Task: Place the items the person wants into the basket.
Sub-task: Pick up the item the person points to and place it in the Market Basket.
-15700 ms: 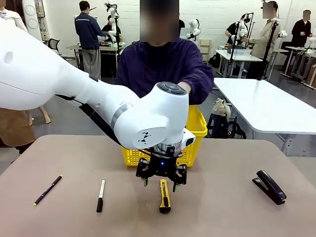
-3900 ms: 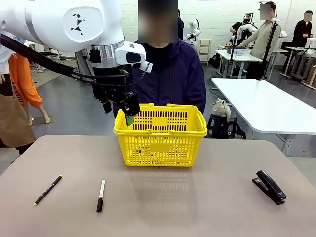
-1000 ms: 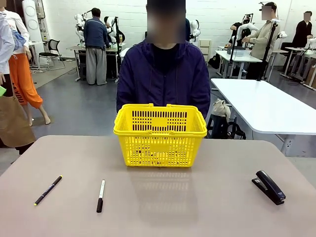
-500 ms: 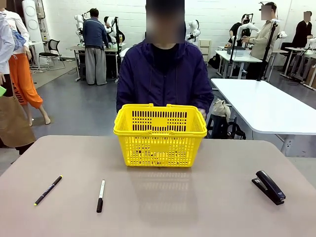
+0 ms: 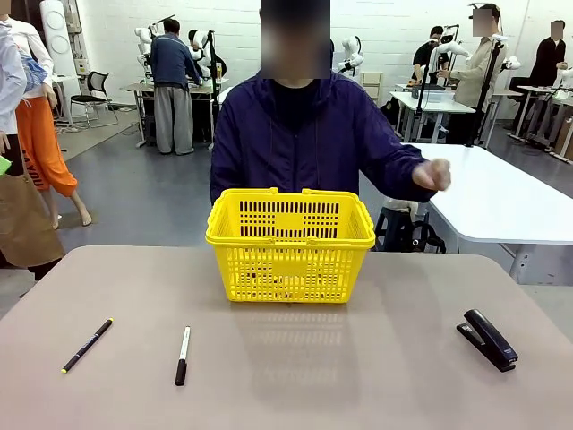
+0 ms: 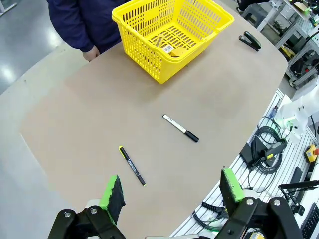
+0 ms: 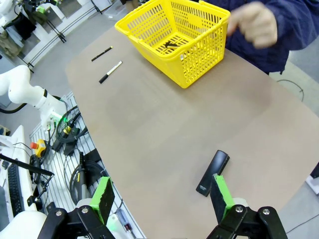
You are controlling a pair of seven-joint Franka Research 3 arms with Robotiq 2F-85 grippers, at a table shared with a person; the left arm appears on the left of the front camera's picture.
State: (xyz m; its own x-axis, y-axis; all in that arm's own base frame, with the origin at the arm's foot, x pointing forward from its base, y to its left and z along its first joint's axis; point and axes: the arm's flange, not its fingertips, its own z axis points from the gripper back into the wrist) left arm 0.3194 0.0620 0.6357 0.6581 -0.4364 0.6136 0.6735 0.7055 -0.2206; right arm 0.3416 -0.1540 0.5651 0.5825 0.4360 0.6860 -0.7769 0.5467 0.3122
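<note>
L end effector wide open, empty; basket far ahead, small items inside. R end effector wide open, empty; stapler on desk close ahead, person's hand far beyond, by basket.

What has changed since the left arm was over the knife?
The utility knife has gone from the table into the basket, it seems. The left gripper has pulled back and stands open. The person's hand has risen, out toward the stapler's side. The pen, marker, stapler and basket lie as before.
</note>
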